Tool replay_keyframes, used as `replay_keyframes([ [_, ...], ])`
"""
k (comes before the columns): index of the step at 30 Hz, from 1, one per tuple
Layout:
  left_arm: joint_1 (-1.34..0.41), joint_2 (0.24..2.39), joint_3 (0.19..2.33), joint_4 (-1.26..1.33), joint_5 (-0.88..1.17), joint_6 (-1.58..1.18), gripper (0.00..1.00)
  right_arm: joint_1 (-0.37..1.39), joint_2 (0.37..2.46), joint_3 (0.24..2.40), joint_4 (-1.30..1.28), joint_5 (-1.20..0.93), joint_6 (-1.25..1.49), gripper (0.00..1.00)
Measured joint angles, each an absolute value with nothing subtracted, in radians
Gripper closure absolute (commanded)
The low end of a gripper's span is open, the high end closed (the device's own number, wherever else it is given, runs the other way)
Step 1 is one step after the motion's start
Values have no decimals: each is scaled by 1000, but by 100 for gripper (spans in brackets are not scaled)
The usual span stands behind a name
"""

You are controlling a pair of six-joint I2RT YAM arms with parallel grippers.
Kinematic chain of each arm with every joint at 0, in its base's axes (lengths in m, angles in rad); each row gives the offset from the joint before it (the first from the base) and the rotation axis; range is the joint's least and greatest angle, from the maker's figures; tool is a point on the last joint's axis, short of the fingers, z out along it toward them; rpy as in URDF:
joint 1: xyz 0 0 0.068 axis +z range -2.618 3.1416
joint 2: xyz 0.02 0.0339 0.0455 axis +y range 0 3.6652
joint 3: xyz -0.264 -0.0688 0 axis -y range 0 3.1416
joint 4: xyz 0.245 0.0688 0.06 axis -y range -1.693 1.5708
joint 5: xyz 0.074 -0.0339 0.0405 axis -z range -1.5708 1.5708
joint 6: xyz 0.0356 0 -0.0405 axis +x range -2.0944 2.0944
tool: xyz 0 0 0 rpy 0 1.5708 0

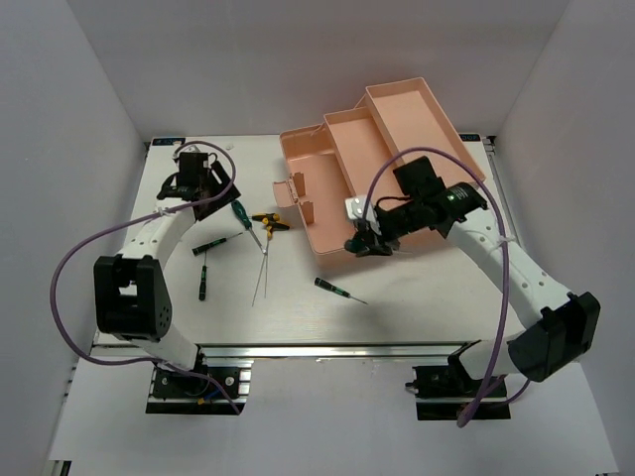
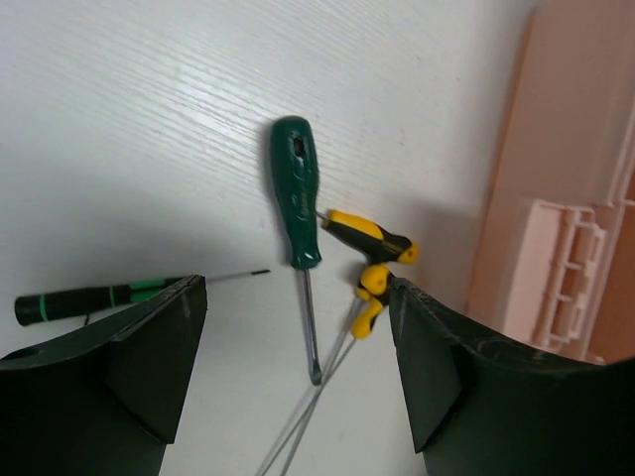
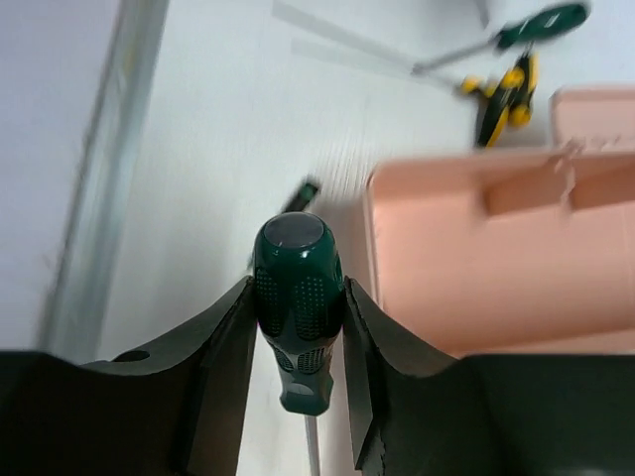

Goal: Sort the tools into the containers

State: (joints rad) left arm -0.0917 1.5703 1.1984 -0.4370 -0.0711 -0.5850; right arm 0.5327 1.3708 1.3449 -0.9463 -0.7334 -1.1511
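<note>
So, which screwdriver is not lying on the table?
The dark green-handled screwdriver clamped in the right tool; it alone is off the table.

Btwn right fingers [image 3: 223, 357], green screwdriver [image 3: 299, 297]; pink toolbox [image 3: 496, 258] just beside it

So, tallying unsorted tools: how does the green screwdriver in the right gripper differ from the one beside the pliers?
The held screwdriver is clamped in the right gripper; the table screwdriver lies loose beside the pliers. The held one's shaft is mostly hidden; the other's shows fully. Both have dark green handles.
</note>
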Motion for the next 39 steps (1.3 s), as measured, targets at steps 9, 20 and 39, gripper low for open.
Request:
replay_keyframes([
  [9,-40,1655,1227,-428,-36,-524,17,551,1755,2052,-767,-640,-315,100],
  [20,-41,1661,1227,-359,40,-471,17,390,2021,2286,-704,-321,48,100],
  [39,-42,1880,1372,-394,36,-464,29,336,2051,2135,-620,-316,-4,26],
])
